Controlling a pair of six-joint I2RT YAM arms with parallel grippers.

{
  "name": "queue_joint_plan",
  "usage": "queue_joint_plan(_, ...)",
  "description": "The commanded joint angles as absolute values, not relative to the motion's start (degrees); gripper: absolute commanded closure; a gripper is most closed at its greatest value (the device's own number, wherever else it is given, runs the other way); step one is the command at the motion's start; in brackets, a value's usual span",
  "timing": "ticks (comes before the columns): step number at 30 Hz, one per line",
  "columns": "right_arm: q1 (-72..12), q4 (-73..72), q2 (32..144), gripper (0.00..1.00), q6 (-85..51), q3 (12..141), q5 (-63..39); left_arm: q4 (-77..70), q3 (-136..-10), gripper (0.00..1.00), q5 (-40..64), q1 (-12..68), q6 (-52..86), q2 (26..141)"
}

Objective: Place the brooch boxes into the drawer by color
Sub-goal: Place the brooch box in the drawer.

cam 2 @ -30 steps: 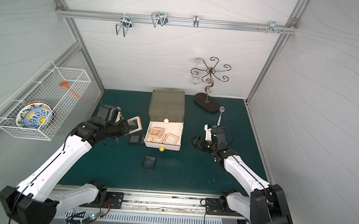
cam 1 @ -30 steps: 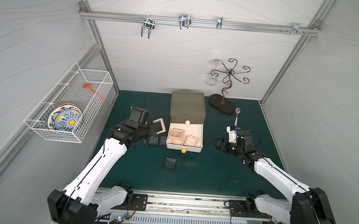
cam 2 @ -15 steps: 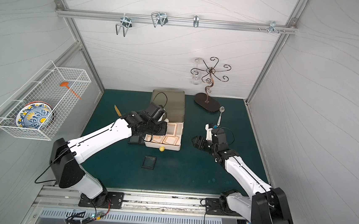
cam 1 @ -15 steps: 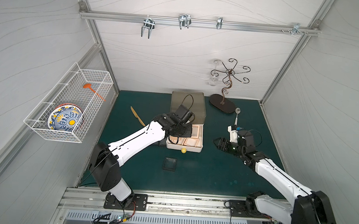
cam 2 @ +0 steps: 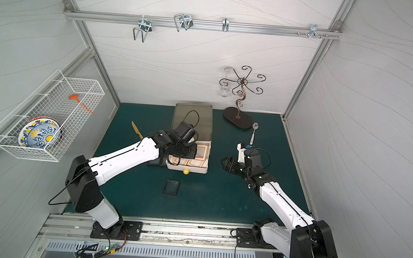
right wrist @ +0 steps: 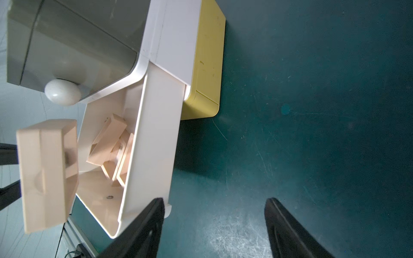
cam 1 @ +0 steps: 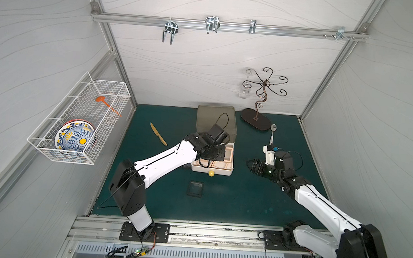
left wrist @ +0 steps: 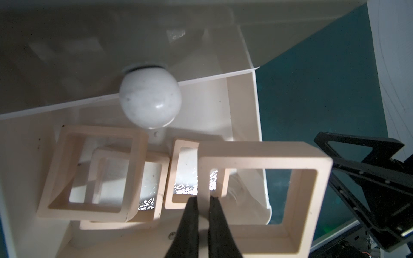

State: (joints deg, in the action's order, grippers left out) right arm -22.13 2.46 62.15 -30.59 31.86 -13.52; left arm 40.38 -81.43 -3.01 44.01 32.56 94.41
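**One beige box held over the open white tier**

One beige box hangs tilted in the left gripper, whose jaws are pinched narrow on one edge of the frame. It is raised clear above the pulled-out white tier of the drawer, not yet inside. Three more beige boxes already lie in that tier, leaning and overlapping, below the white knob of the shut olive tier. The yellow tier at the bottom looks pushed in.

The right gripper hangs with its jaws wide and nothing between them. It is over bare mat to the right of the drawer, near the white tier's front corner.

The step in hand, as I judge it, is the drop, with beige going into the white tier. The next move calls for lowering the box until it is inside the walls, over free floor or on top of the others. Then the jaws should part and lift straight out, so the fingers do not drag the frame back up. The pile is untidy, so the box may land on edge and could stop the tier from closing.

More remains. A black box lies on the mat in front of the drawer. Further dark boxes show just beside the drawer's left side, partly hidden by the arm.
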Motion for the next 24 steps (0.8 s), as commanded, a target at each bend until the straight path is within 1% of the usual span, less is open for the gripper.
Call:
queue_joint_plan(1,-21.85,3.49,60.90,0.24,-30.47,31.46,-12.96,38.32,-81.30,1.00,-4.12,44.30,31.91,95.91)
queue_joint_plan(2,-21.88,3.55,60.80,0.24,-30.59,31.46,-13.01,38.40,-81.31,1.00,-4.13,44.30,31.90,96.07)
queue_joint_plan(4,-21.88,3.69,60.49,0.24,-30.59,31.46,-12.99,38.58,-81.28,0.97,-4.28,44.29,31.90,96.32)
queue_joint_plan(10,-21.87,3.88,59.93,0.24,-30.68,31.03,-12.91,39.29,-80.71,0.95,-5.44,44.27,31.82,96.24)
queue_joint_plan(15,-21.87,4.17,59.24,0.25,-30.94,30.98,-13.19,39.46,-80.34,0.87,-5.67,44.34,31.90,96.33)
queue_joint_plan(20,-22.31,5.59,57.60,0.24,-30.09,32.43,-15.65,38.93,-80.42,0.81,-5.93,44.38,31.86,95.52)
queue_joint_plan(24,-23.73,6.79,57.06,0.26,-29.10,34.13,-16.78,38.59,-80.51,0.79,-6.16,44.34,31.73,94.84)
